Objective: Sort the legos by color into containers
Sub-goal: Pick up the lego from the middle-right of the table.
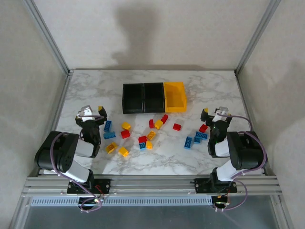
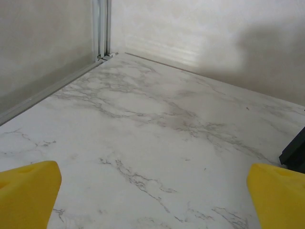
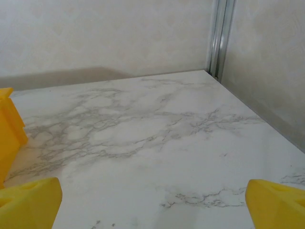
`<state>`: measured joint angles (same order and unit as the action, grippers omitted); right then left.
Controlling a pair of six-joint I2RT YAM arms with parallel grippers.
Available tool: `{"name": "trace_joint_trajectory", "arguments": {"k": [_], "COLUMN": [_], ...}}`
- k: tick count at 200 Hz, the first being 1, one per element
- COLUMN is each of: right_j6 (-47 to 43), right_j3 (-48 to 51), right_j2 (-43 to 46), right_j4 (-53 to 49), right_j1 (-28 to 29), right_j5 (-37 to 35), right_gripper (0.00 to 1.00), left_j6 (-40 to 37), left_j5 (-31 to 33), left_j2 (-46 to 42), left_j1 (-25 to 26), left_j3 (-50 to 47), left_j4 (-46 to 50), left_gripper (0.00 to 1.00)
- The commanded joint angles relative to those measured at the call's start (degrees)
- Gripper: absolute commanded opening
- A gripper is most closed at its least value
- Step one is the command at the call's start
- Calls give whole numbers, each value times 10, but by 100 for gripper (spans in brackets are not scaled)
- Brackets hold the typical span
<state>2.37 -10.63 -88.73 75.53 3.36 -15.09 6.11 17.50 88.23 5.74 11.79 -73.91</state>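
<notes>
Left claw (image 1: 90,113) and right claw (image 1: 214,112) gaped wide, empty. Red, yellow, blue studded plastic bricks (image 1: 125,134) lay scattered on marble counter (image 1: 95,90), black and yellow-orange plastic bins (image 1: 143,85) at 12 o'clock. Best looked: drop straight, pinch one brick's flat sides.

No legible text or labels anywhere.

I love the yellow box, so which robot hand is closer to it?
Right. The right gripper sits just right of the yellow bin, with bare table between them. The left gripper is farther off, left of both black bins.
</notes>
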Motion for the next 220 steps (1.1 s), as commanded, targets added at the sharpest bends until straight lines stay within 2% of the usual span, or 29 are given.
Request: {"name": "trace_joint_trajectory", "arguments": {"k": [1, 155, 160, 166, 185, 198, 220], "right_j6": [6, 6, 11, 8, -3, 2, 68], "right_j3": [-10, -10, -17, -20, -63, -79, -121], "right_j2": [2, 5, 18, 31, 82, 120, 199], "right_j4": [0, 4, -26, -41, -139, -187, -297], "right_j1": [-4, -3, -1, -2, 10, 13, 11], "right_j5": [1, -13, -25, -10, -32, -42, -45], "right_gripper": [99, 99, 99, 99, 99, 99, 99], "left_j6": [-9, -9, -8, -2, -2, -5, 34], "left_j5": [-10, -10, 1, 7, 16, 10, 19], "left_j2": [0, -1, -7, -28, -74, -102, -155], "left_j1": [-6, -6, -6, -6, -6, -6, -6], "left_j3": [3, 3, 8, 22, 75, 87, 105], "left_j4": [-18, -21, -14, 34, 163, 194, 237], "left_gripper": [99, 99, 99, 99, 100, 99, 99]}}
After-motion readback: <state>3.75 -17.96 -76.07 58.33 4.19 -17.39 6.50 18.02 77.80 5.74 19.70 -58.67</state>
